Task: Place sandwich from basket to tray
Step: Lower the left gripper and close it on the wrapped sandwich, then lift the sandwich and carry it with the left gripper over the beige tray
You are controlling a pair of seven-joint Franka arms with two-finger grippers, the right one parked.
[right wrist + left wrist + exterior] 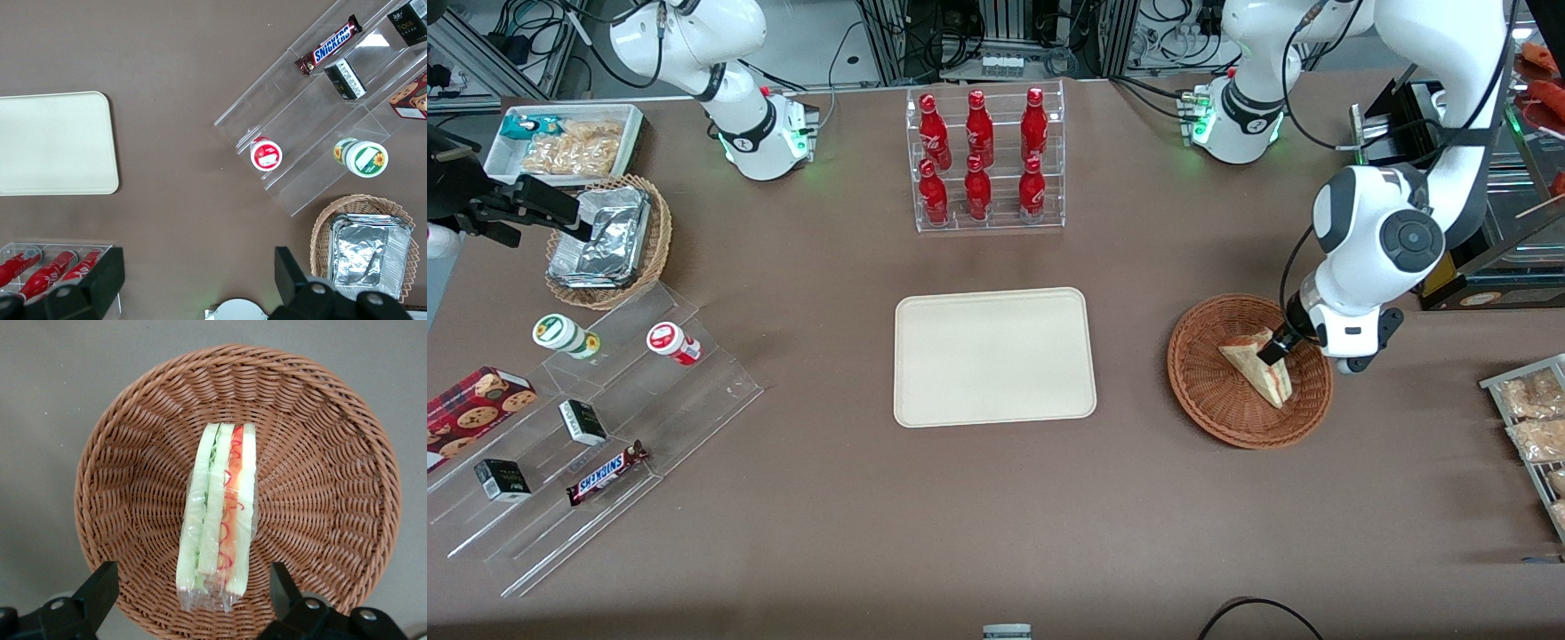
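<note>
The sandwich [1261,364] is a plastic-wrapped wedge standing on its edge in the reddish-brown wicker basket [1209,404], toward the working arm's end of the table. In the left wrist view the sandwich [219,513] shows its green, pink and red layers against the basket [320,487] weave. My gripper [1272,348] hangs well above the sandwich and the basket's rim, and it is open: the gripper [193,587] has one black finger on each side of the wedge's near end, with clear gaps. The cream tray [994,356] lies bare at the table's middle.
A clear rack of red bottles [984,160] stands farther from the camera than the tray. Toward the parked arm's end are a tan basket of foil packets [605,240], a white bin of snacks [569,142] and an acrylic step display [587,427]. Snack bags [1534,418] lie at the working arm's table edge.
</note>
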